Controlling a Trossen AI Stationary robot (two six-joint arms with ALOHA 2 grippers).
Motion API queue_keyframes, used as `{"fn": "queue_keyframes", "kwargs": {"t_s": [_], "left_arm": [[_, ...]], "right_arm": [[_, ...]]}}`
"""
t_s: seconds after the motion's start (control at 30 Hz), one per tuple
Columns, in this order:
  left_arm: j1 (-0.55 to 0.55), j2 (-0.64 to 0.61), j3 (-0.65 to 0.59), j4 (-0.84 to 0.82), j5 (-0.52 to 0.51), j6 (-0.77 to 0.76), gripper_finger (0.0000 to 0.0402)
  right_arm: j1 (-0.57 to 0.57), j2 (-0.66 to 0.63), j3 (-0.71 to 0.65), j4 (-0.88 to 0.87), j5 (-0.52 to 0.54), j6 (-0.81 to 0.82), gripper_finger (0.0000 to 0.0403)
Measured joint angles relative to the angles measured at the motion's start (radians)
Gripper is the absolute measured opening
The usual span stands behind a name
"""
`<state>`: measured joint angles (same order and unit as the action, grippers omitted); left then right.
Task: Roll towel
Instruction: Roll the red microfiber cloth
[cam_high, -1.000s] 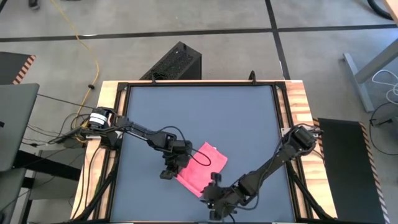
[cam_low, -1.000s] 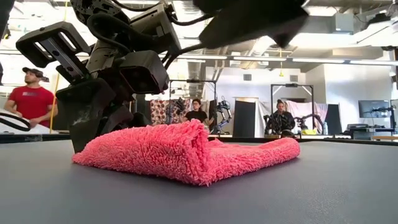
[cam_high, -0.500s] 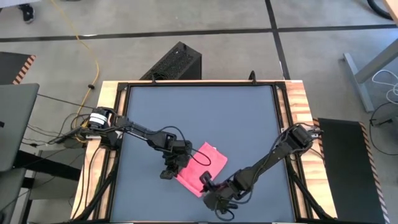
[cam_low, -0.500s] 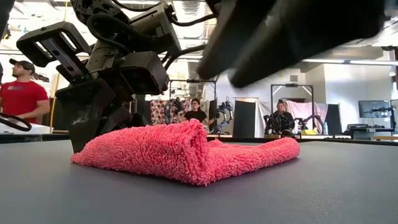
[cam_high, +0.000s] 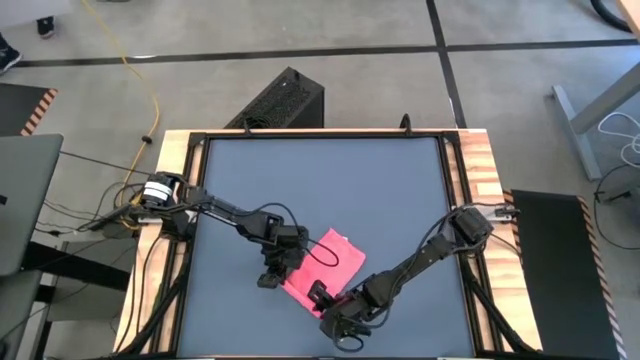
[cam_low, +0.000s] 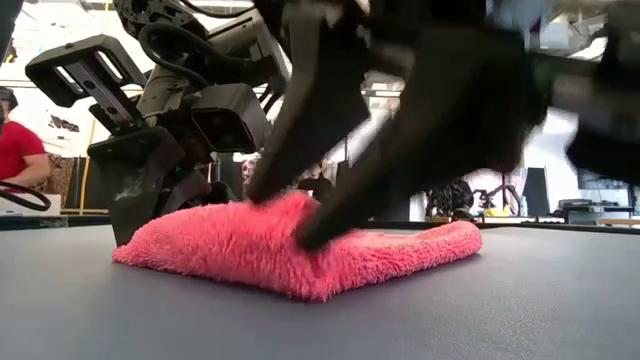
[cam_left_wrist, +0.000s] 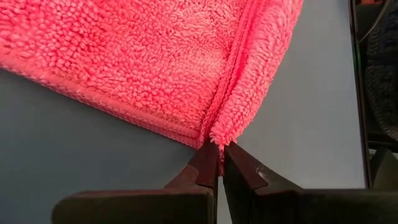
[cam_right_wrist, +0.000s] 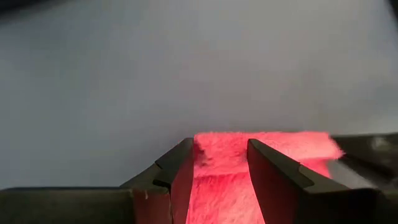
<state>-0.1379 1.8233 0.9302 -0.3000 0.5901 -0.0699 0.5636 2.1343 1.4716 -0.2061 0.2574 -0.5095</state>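
The pink-red towel (cam_high: 335, 262) lies folded and flat on the grey table top, near the front edge; it also shows in the low view (cam_low: 400, 250). My left gripper (cam_high: 274, 272) is at the towel's left end, shut on it (cam_left_wrist: 219, 163). My right gripper (cam_high: 322, 298) is low over the towel's near corner. It is open, and the towel's raised fold (cam_right_wrist: 221, 165) shows between its two fingers. No white tag shows. My left gripper pinches the tip of the towel's folded corner (cam_left_wrist: 217, 138) between its two fingertips, several layers. The fingers come slanting down from the table's left. The towel lies on the table. My right gripper's open fingers (cam_low: 325, 225) come slanting down from above onto the towel's near end, one on each side of the raised fold (cam_low: 290, 205). The towel stays on the table.
The grey table top (cam_high: 320, 180) has free room behind and beside the towel. A black box (cam_high: 280, 100) stands on the floor beyond the far edge. People (cam_low: 10, 150) show in the room behind the table.
My right gripper has gone toward the table's left and down, from beside the towel's near corner onto it. Its fingers now stand on the towel's raised fold, which sits lower than before. The rest of the towel has stayed in place.
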Motion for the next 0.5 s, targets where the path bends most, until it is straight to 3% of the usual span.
{"fn": "queue_keyframes", "kwargs": {"t_s": [0.23,0.5], "left_arm": [[0.002,0.0,0.0,-0.005,0.004,0.006,0.0],[0.003,0.0,0.0,-0.008,0.006,0.016,0.0]], "right_arm": [[0.002,0.029,0.037,0.014,0.036,0.066,0.016],[0.001,0.03,0.041,0.019,0.063,0.31,0.0064]]}}
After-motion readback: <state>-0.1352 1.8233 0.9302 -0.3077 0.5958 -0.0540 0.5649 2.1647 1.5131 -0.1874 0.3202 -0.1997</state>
